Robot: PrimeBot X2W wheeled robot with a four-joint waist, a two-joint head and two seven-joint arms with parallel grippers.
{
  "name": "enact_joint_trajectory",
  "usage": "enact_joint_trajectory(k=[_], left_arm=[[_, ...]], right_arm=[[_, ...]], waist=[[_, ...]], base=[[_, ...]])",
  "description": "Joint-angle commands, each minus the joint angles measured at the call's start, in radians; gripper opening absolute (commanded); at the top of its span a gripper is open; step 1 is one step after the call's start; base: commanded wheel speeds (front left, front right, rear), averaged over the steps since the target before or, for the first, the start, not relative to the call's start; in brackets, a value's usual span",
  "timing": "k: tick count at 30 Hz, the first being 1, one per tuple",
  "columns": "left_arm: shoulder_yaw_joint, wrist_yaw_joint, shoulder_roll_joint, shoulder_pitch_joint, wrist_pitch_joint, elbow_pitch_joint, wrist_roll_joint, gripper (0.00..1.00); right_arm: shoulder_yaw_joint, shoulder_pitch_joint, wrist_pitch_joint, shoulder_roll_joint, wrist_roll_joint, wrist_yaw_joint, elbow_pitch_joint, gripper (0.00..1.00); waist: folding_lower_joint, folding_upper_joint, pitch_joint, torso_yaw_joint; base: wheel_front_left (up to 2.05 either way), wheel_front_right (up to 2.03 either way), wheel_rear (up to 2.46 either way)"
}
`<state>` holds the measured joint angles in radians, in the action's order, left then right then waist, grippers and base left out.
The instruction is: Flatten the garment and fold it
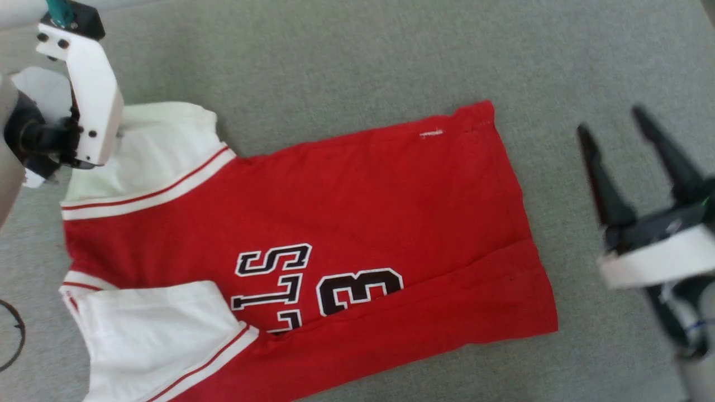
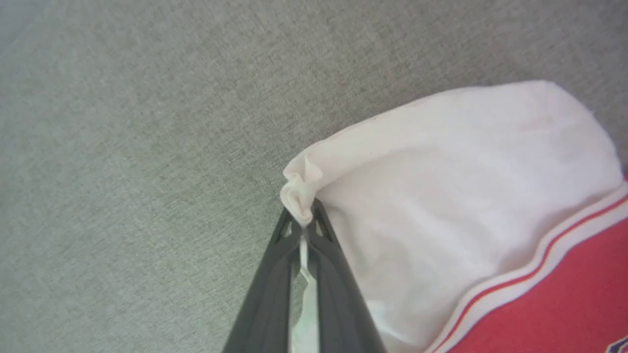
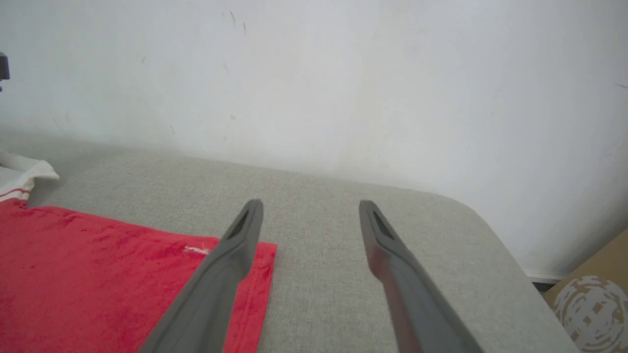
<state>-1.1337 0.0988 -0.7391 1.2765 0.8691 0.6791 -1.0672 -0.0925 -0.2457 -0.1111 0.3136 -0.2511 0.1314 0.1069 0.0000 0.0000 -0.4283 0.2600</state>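
Note:
The garment (image 1: pixel 346 223), a red jersey T-shirt with white sleeves and black lettering, lies spread on the grey cushioned surface, its neck end at the left. One long edge is folded over at the bottom of the head view. My left gripper (image 2: pixel 301 215) is shut on the puckered corner of the far white sleeve (image 2: pixel 441 196); in the head view the left arm's white wrist (image 1: pixel 84 95) covers that spot. My right gripper (image 1: pixel 611 120) hovers open to the right of the garment's hem (image 3: pixel 255 284), holding nothing.
A white wall (image 3: pixel 314 73) rises behind the grey surface (image 1: pixel 391 50), whose rounded far-right corner (image 3: pixel 471 215) shows in the right wrist view. A cardboard box (image 3: pixel 593 294) stands beyond that corner. A dark cable loop (image 1: pixel 14 335) lies at the left edge.

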Motion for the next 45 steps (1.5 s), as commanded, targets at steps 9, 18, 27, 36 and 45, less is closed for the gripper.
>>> enact_joint_trajectory(k=[9, 18, 27, 36, 45], left_arm=[[-0.011, 0.027, 0.033, -0.032, -0.103, -0.074, -0.008, 0.0], [-0.047, 0.031, 0.057, -0.014, -0.15, -0.165, -0.01, 0.0], [-0.071, 0.032, 0.081, 0.037, -0.179, -0.193, -0.016, 0.0], [-0.096, 0.032, 0.079, 0.065, -0.201, -0.188, -0.027, 0.0], [-0.104, 0.032, 0.07, 0.03, -0.261, -0.16, -0.073, 0.0]], right_arm=[[-0.151, -0.288, 0.421, 0.236, -0.152, -0.001, -0.049, 1.0], [-0.444, -0.566, 0.969, 0.333, -0.428, -0.001, -0.287, 1.0], [-0.507, -0.68, 1.047, 0.238, -0.457, -0.001, -0.568, 1.0], [-0.608, -0.656, 0.966, 0.188, -0.478, -0.001, -0.719, 0.67], [-0.661, -0.69, 0.831, 0.212, -0.551, -0.001, -0.727, 0.0]], waist=[[0.0, 0.0, 0.106, -0.12], [0.0, 0.0, 0.09, -0.186], [0.0, 0.0, 0.028, -0.236], [0.0, 0.0, 0.0, -0.248], [0.0, 0.0, 0.058, -0.222]], base=[[0.0, 0.0, 0.0], [0.0, 0.0, 0.0], [0.0, 0.0, 0.0], [0.0, 0.0, 0.0], [0.0, 0.0, 0.0]])
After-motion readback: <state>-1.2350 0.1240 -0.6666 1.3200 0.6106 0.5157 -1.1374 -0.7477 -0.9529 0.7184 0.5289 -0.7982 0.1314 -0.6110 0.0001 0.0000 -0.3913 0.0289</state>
